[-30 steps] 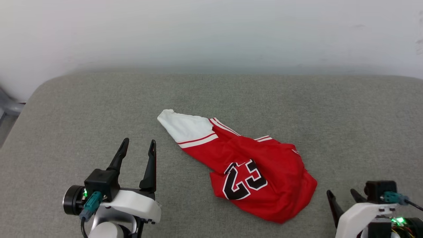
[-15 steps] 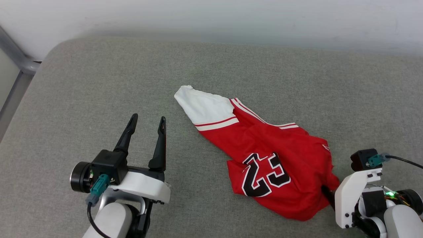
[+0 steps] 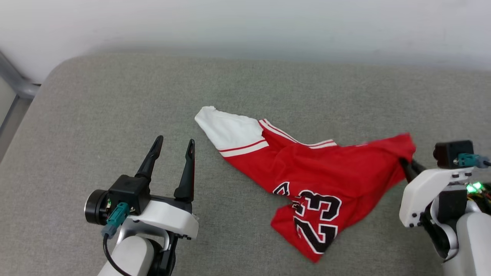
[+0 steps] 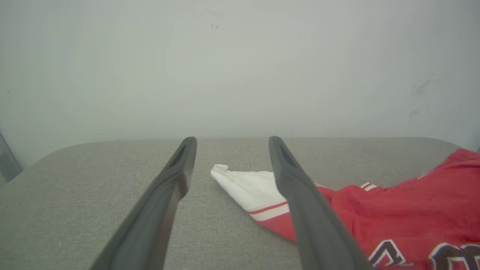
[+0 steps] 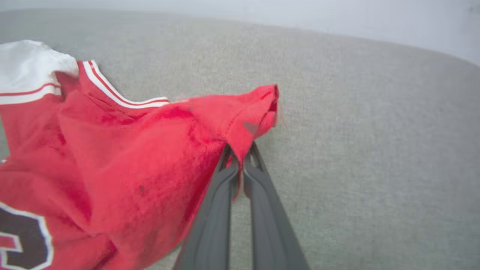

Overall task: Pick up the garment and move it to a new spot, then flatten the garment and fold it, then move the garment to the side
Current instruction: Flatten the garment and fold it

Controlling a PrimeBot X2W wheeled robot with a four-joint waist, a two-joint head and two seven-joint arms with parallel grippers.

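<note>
Grey padded surface (image 3: 96, 115): shirt (image 3: 326, 172) crumpled at centre, its 3 o'clock corner clamped in my right tool (image 5: 240, 159); left tool (image 3: 172, 149) at 8 o'clock, fingers apart, empty. I should lift slowly, lest the thin pinch slip.

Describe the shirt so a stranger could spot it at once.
Start at the grey cushion by the wall. Right of its middle lies a crumpled red shirt, one corner pinched by the right gripper. Its white sleeve and black 23 mark it.
</note>
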